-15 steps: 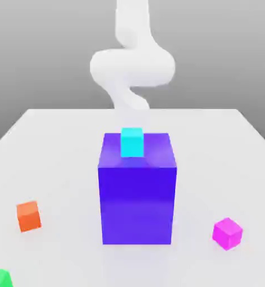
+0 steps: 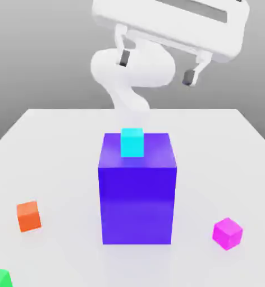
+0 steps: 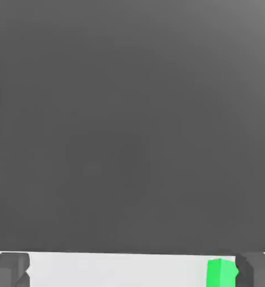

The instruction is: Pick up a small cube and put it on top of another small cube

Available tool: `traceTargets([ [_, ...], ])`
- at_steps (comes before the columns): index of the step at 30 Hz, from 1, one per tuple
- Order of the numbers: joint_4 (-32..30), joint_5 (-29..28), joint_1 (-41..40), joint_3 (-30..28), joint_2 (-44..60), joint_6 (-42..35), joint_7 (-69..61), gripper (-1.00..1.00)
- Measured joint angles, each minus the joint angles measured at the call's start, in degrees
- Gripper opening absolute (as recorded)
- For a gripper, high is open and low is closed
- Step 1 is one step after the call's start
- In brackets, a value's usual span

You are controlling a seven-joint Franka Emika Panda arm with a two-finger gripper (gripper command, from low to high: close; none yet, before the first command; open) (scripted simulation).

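Pincer (image 2: 155,67) spread wide and holding nothing, high above the big blue-purple block (image 2: 137,196) that carries a cyan cube (image 2: 132,142). The small magenta-pink cube (image 2: 227,233) lies on the white surface (image 2: 56,168), toward the exterior view's right. No writing is legible.

The white arm (image 2: 132,75) curves down from the top centre of the exterior view. Its gripper (image 2: 155,67) hangs at the upper right of centre, fingers (image 2: 124,57) spread wide, holding nothing.
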Motion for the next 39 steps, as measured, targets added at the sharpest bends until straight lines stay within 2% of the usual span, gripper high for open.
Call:
traceTargets([
  [3,-2.49,-2.43,-0.35,2.2,3.82,1.53,1.64,0.0],
  [10,-4.1,-2.91,-0.01,3.06,5.46,2.54,2.05,0.0],
  [16,-11.58,-3.49,4.01,8.16,19.44,11.35,3.53,0.0],
  [17,-11.58,-3.5,4.02,8.16,19.44,11.35,3.53,0.0],
  [21,-13.61,0.49,8.57,12.86,34.7,21.16,0.67,0.0],
  [23,-13.46,0.62,9.21,13.29,38.0,22.34,0.41,0.0],
  [30,-12.82,-0.69,10.0,13.45,43.96,23.62,1.11,0.0],
  [37,-12.17,-2.36,12.13,11.13,47.53,24.87,2.31,0.0],
  [39,-11.63,-4.63,14.03,8.55,49.34,26.44,4.04,0.0],
])
